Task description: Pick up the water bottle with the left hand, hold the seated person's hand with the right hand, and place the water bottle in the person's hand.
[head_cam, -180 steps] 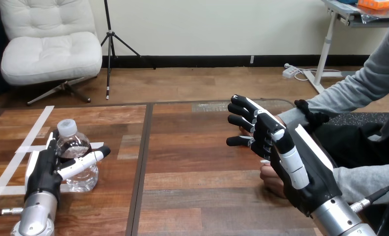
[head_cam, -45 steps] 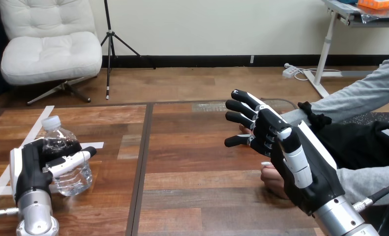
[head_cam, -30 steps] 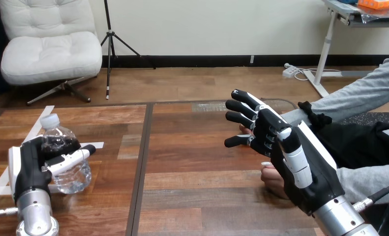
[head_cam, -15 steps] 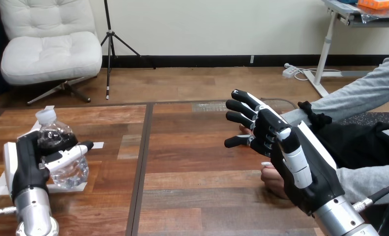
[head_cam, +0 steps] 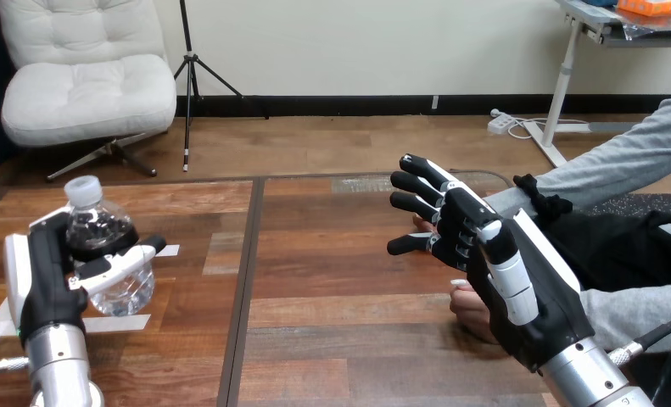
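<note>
1. The wooden worktop (head_cam: 340,339) runs under both of our arms, with a dark seam down it between the two hands.
2. Our right hand (head_cam: 527,284) is raised on edge over the right part of the worktop, its thumb side towards us. Its fingers (head_cam: 412,182) are spread and nearly straight, closed on nothing that we can see.
3. Our left hand (head_cam: 43,284) stands upright at the left, well apart from the right hand. It is clamped on the water bottle (head_cam: 126,291): the fingers curl round the far side and the thumb (head_cam: 120,263) crosses the near side.
4. The person's farther hand (head_cam: 418,223) lies behind the right hand's fingers, only its fingertips showing past them. We cannot tell whether the two touch.
5. The person's nearer hand (head_cam: 472,312) rests at the worktop's edge, just below and behind the right hand's palm.
6. The water bottle is upright in the left hand's grip, clear with water in its lower part. We cannot tell whether its base is off the worktop.
7. A white tape strip (head_cam: 115,323) lies on the worktop just below the left hand's thumb and the bottle's base.
8. The bottle's white cap (head_cam: 83,189) stands above the left hand's fingertips.
</note>
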Robot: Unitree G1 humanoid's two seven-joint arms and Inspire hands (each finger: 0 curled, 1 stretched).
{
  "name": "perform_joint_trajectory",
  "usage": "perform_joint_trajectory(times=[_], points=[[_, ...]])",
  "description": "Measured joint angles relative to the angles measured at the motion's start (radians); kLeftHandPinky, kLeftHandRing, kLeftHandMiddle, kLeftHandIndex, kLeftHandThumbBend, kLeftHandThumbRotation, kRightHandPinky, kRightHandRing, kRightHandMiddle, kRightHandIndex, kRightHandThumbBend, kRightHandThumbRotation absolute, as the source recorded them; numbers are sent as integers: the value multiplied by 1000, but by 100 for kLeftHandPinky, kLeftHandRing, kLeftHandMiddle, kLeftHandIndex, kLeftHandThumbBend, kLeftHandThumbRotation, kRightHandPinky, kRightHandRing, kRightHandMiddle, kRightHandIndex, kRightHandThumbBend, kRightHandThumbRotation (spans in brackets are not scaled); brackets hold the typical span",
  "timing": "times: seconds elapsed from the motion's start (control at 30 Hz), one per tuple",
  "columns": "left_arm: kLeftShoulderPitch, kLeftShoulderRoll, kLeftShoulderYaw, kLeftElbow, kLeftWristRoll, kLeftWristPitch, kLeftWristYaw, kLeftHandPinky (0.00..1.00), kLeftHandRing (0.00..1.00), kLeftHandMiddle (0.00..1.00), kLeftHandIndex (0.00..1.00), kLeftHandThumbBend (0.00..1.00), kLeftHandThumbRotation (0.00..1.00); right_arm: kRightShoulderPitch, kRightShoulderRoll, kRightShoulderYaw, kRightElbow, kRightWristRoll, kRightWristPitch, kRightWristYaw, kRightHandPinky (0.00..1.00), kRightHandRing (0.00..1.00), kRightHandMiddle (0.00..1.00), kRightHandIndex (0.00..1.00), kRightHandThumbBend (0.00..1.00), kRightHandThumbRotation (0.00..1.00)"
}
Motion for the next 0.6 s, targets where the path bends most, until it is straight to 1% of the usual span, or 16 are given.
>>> perform_joint_trajectory(times=[0.2,0.3,0.43,0.6], points=[[4,1,-11,-1,39,-59,30,27,32,37,38,79,0,0,0,0,1,-2,0,0,69,90,91,92,100,95],[6,1,-19,-5,48,-82,37,26,31,36,38,79,0,0,0,0,1,-3,0,0,69,90,91,92,100,94],[8,1,-24,-19,66,-95,39,26,31,36,38,79,0,0,0,0,3,-9,-1,0,68,89,90,91,100,95],[14,1,-26,-47,78,-96,39,26,31,36,38,79,0,0,-2,0,5,-32,-7,0,67,88,89,90,100,94]])
